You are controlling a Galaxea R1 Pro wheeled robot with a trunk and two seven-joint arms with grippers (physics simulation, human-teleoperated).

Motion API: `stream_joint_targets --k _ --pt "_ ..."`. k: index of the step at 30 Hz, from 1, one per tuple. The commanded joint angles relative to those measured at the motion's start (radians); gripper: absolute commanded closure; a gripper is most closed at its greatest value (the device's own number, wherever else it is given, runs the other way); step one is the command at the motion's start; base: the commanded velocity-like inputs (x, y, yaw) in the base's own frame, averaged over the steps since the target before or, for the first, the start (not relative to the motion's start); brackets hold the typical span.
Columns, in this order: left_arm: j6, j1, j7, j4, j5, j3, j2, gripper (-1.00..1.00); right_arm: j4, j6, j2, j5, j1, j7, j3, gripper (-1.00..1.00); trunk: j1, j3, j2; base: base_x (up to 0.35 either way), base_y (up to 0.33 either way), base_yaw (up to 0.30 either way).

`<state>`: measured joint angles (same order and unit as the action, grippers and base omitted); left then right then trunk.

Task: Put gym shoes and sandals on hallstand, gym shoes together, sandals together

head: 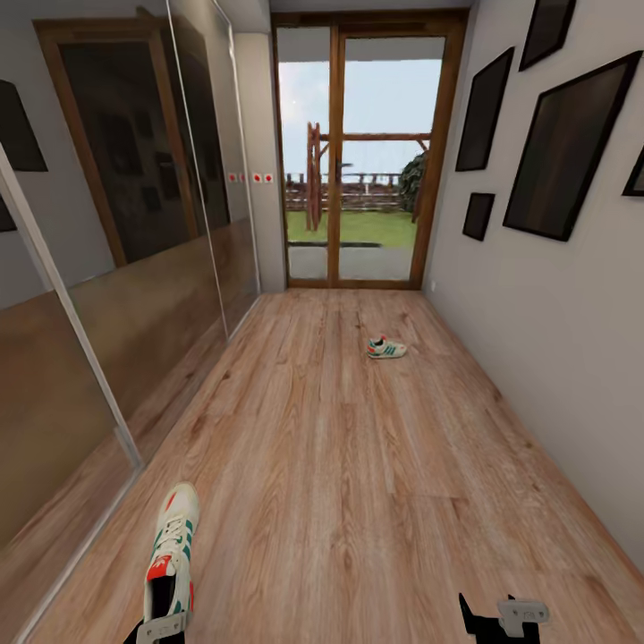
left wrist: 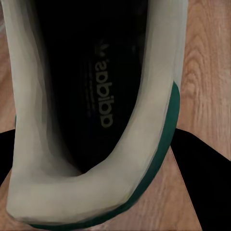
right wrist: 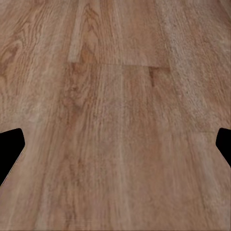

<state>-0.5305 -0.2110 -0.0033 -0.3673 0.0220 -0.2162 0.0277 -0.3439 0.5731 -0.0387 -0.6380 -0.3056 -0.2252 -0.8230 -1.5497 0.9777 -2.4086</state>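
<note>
One white gym shoe (head: 174, 555) with green stripes and a red-orange tongue is held at the near left, toe pointing away from me. My left gripper (head: 159, 628) is shut on its heel. In the left wrist view the shoe's dark inside and white heel collar (left wrist: 96, 120) sit between the black fingers (left wrist: 207, 168). The other gym shoe (head: 386, 348) lies on the corridor floor (head: 340, 465) far ahead, a little right of the middle. My right gripper (head: 501, 621) hangs open over bare planks (right wrist: 115, 144) at the near right. The sandals and the hallstand are out of view.
Mirrored sliding panels (head: 134, 295) line the left side. A grey wall with dark picture frames (head: 563, 152) runs along the right. A wood-framed glass door (head: 362, 161) closes the far end, with a garden behind it.
</note>
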Motion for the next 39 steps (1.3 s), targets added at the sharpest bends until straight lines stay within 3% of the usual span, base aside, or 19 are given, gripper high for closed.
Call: stream_joint_targets --k 1,39 --pt "-0.003 -0.001 -0.001 0.001 0.003 -0.003 0.000 1.00 0.000 0.004 0.000 -0.003 -0.001 -0.008 -0.008 -1.00 0.000 0.001 0.000 0.335 0.000 0.000" --pt "-0.003 -0.001 -0.001 0.001 0.003 -0.003 0.000 1.00 0.000 0.004 0.001 -0.003 -0.001 -0.008 -0.008 -1.00 0.000 0.001 0.000 0.335 0.000 0.000"
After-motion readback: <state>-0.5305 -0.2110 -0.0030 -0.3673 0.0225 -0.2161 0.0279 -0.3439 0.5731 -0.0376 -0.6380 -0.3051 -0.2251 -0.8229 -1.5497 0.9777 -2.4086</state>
